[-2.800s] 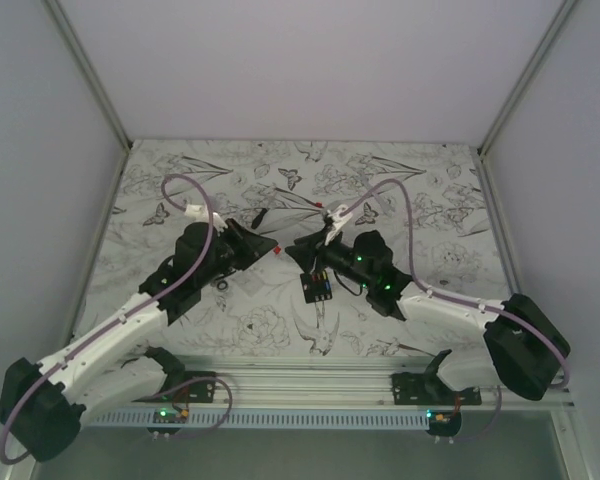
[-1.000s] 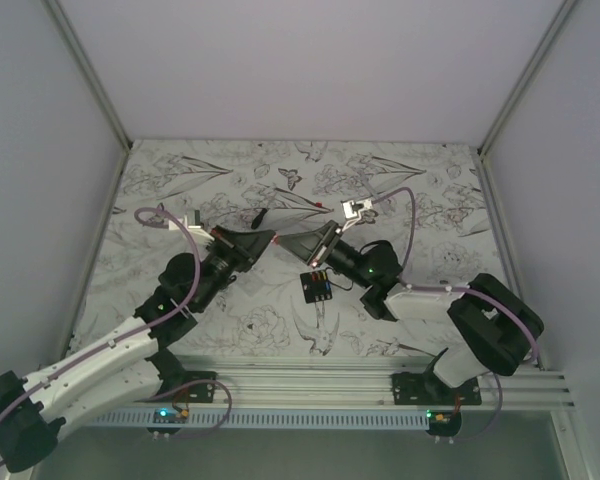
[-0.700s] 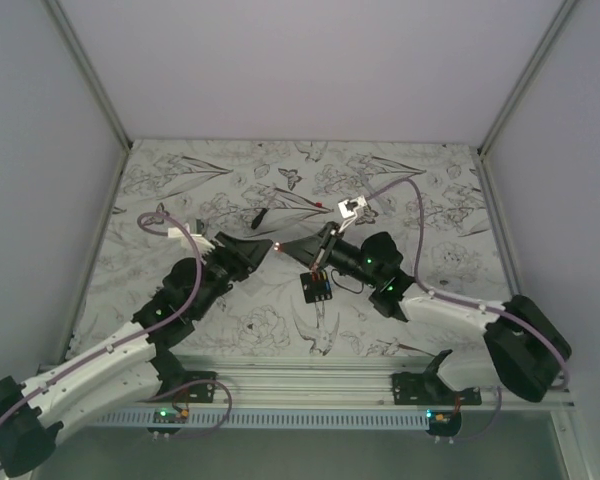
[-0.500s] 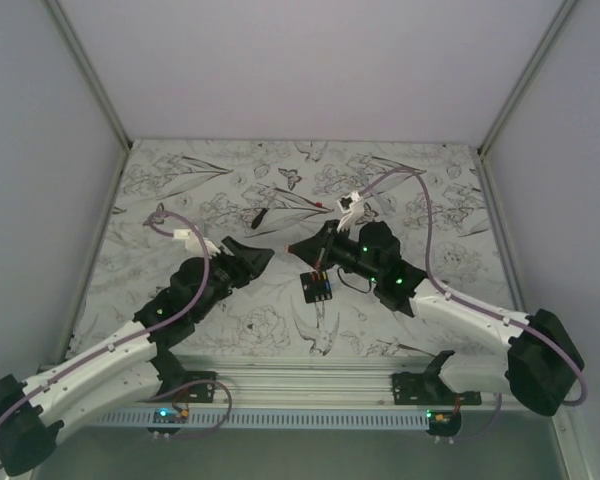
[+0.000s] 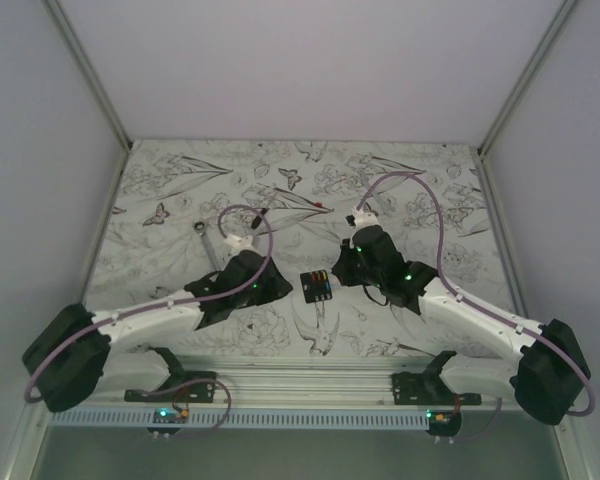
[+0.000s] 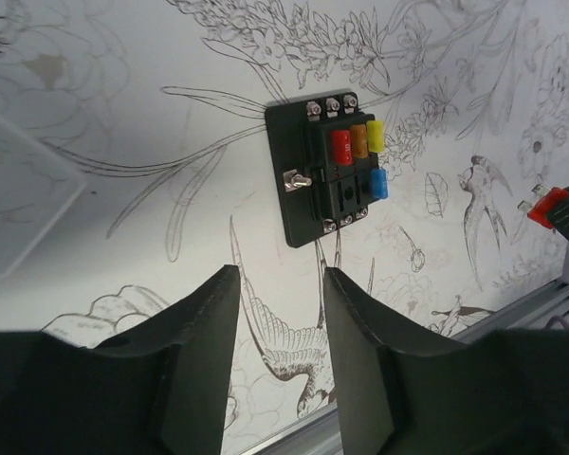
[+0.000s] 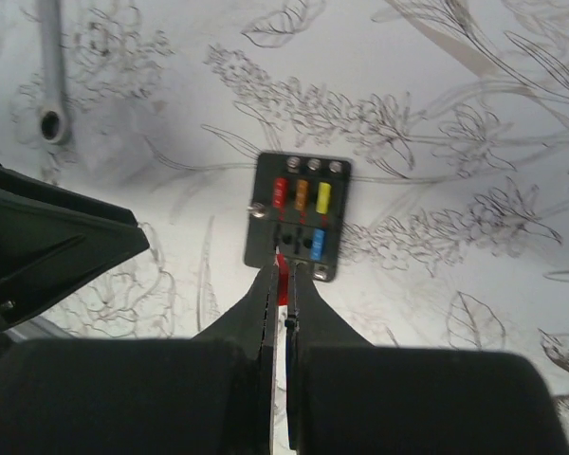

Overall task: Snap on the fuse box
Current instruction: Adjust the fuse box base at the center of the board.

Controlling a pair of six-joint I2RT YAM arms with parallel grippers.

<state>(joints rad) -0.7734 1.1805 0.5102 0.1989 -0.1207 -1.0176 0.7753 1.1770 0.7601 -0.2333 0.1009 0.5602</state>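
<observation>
The fuse box (image 5: 318, 287) is a small black block lying flat on the flower-patterned table, with red, orange, yellow and blue fuses in its top (image 6: 334, 169) (image 7: 299, 218). My right gripper (image 7: 284, 266) (image 5: 340, 272) is shut on a small red fuse (image 7: 284, 282), its tips in the air to the right of the box. My left gripper (image 6: 280, 284) (image 5: 282, 285) hovers beside the box, open with nothing between its fingers. In the left wrist view the red fuse in the right fingertips (image 6: 548, 203) shows at the right edge.
A metal wrench (image 7: 50, 66) (image 5: 202, 236) lies on the table beyond the left arm. A clear flat square piece (image 6: 19, 190) lies on the table left of the box. An aluminium rail (image 5: 310, 378) runs along the near table edge.
The two grippers' tips met in mid-air; since then the left gripper has opened, drawn away and swung low beside the fuse box. The right gripper moved to the right with the red fuse, still clear of the box.
</observation>
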